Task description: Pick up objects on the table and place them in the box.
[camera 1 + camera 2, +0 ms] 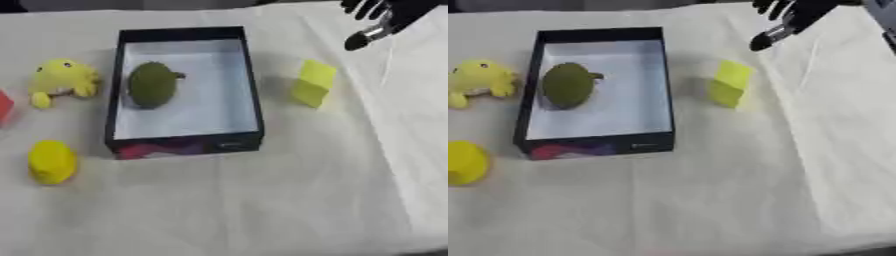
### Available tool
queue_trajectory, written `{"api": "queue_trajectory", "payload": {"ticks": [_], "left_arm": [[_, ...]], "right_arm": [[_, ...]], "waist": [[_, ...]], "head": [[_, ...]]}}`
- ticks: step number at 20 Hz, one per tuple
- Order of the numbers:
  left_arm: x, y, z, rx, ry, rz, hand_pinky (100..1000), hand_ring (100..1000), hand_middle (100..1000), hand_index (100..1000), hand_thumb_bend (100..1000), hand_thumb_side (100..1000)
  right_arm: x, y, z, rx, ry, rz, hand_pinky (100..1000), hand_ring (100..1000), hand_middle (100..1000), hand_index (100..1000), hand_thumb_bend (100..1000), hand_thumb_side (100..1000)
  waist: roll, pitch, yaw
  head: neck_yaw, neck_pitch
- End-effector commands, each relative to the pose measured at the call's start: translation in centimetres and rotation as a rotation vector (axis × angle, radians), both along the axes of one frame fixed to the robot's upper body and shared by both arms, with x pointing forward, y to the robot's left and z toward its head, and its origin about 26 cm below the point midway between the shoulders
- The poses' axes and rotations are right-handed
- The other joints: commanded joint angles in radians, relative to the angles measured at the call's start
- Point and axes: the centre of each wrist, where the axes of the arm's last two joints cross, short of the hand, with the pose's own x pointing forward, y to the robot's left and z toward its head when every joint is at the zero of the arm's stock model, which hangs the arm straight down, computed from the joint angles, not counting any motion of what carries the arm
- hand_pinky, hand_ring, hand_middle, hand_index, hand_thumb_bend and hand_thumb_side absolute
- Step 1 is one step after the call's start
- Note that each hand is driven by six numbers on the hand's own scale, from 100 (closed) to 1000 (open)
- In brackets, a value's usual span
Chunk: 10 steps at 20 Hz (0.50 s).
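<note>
Both head cameras look steeply down on the tabletop (262,210) from fairly near, side by side. They share the box (254,85) near centre and the robot hand (785,17) at one o'clock; the right eye sits slightly rightward.

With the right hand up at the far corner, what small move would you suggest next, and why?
Probably lower the right hand toward the yellow-green block beside the dark open box. That block is its nearest object outside the box, and the hand appears open, holding nothing.
</note>
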Motion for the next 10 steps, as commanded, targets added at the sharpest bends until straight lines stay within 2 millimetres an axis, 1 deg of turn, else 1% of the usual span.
{"api": "queue_trajectory", "payload": {"ticks": [1, 7, 10], "left_arm": [[-0.17, 0.07, 1.72, 0.037, -0.034, -0.005, 774, 860, 871, 917, 818, 698], [-0.20, 0.05, 1.68, 0.033, -0.035, -0.005, 773, 861, 871, 917, 816, 698], [-0.20, 0.01, 1.64, 0.031, -0.034, -0.006, 773, 861, 871, 916, 815, 698]], "right_arm": [[0.09, -0.06, 1.05, -0.008, -0.003, -0.006, 857, 841, 852, 872, 717, 376], [0.78, 0.52, 0.45, -0.016, 0.019, -0.007, 857, 845, 855, 873, 711, 379], [1.04, 0.63, 0.15, -0.006, 0.017, -0.016, 857, 847, 858, 875, 710, 382]], "waist": [[-0.013, -0.010, 0.001], [-0.012, -0.012, 0.005], [-0.010, -0.013, 0.006]], "head": [[-0.006, -0.007], [-0.010, -0.014], [-0.009, -0.026]]}}
